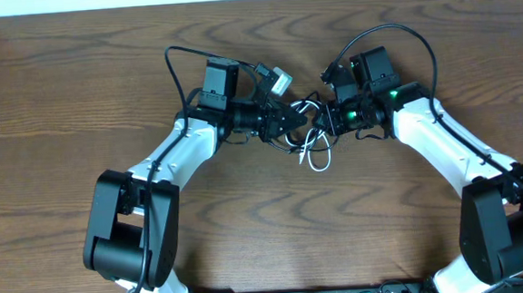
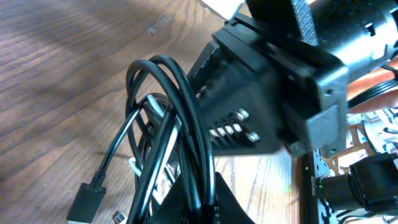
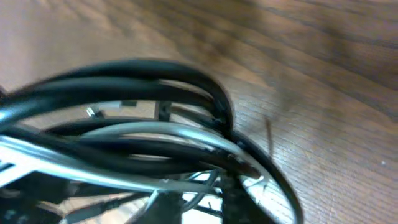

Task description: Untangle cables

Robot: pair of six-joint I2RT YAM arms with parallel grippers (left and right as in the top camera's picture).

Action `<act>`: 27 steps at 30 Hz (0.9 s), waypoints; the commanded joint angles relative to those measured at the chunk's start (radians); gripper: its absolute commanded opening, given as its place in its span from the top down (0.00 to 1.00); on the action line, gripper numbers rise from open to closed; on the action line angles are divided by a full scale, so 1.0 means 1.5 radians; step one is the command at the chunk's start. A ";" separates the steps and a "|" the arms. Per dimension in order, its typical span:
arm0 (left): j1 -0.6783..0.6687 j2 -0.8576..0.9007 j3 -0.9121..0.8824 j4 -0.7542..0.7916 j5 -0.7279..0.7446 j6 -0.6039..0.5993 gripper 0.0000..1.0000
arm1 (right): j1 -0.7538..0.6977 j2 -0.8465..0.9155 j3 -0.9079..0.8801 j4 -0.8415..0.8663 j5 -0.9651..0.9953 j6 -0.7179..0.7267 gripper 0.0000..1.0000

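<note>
While both arms reach inward, left tool pinches the cables; right tool faces it, grip unclear.

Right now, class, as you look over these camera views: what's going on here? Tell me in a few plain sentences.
The robot is working on a small knot of black and white cables over the middle of a wooden table. Its left tool is shut on the cables, with loops bunched round it. Its right tool is pushed into the same bundle from the other side, but its grip cannot be told. The cords are not yet apart.
</note>
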 commanded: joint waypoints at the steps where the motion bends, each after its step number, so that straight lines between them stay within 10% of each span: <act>1: -0.006 0.001 0.005 0.003 0.028 -0.001 0.92 | 0.010 0.010 0.011 0.005 0.018 0.007 0.99; 27: -0.006 0.001 0.005 -0.025 -0.202 -0.001 0.92 | -0.114 -0.225 0.011 -0.082 0.035 0.022 0.99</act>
